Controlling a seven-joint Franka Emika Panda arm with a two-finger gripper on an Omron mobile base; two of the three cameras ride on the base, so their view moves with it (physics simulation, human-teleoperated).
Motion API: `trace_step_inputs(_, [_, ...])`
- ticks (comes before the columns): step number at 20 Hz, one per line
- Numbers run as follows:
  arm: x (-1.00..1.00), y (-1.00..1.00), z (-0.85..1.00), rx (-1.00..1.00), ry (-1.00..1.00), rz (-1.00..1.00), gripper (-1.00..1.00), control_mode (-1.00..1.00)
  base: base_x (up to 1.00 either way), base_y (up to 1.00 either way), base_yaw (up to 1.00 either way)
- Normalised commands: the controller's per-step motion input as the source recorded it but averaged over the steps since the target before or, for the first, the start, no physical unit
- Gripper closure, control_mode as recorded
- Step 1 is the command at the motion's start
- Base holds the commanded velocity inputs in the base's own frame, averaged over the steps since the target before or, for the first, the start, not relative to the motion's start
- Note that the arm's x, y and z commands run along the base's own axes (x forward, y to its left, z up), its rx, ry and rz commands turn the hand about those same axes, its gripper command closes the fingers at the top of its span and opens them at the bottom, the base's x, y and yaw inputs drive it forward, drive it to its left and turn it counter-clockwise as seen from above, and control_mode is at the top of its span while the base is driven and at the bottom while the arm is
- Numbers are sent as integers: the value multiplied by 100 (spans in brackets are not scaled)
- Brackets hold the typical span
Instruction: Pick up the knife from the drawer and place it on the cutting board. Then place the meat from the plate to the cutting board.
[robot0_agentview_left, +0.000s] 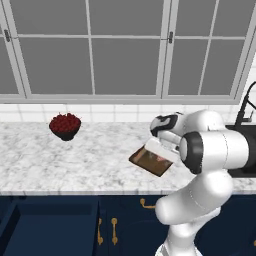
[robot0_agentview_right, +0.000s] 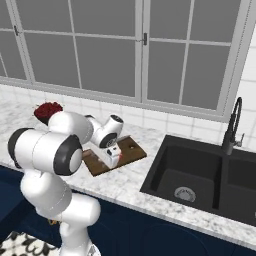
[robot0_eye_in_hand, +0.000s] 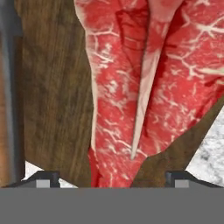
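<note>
Meat (robot0_eye_in_hand: 148, 83) lies flat on the cutting board (robot0_eye_in_hand: 57, 100), directly under the gripper (robot0_eye_in_hand: 111, 177). Fingertips (robot0_eye_in_hand: 43, 178) sit wide apart either side of the steak, nothing between them: jaws released. Knife (robot0_eye_in_hand: 9, 87) lies along the board's edge beside the meat, apart from it. Board rests on the marble counter (robot0_agentview_left: 75, 160), between the bowl of berries (robot0_agentview_left: 65, 125) and the black sink (robot0_agentview_right: 200, 175). Drawer (robot0_agentview_left: 45, 230) stands pulled out below the counter.

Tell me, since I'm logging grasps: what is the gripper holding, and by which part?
Nothing, by no part: the gripper straddles the meat's near end over the cutting board.
</note>
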Motion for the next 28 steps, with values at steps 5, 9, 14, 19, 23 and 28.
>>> trace_step_inputs(5, [-26,39,45,0,0,0,-100,-100,0,0,0])
trace_step_inputs(9, [-28,33,63,0,-1,0,-100,-100,0,0,0])
trace_step_inputs(14, [-76,4,76,0,-10,0,-100,-100,0,0,0])
trace_step_inputs(19, [-90,-1,85,0,-31,5,-100,-100,0,0,0])
trace_step_inputs(23, [-78,-4,88,0,-38,7,-100,-100,0,0,0])
trace_step_inputs(28, [-40,-31,96,7,-23,7,-100,-100,0,0,0])
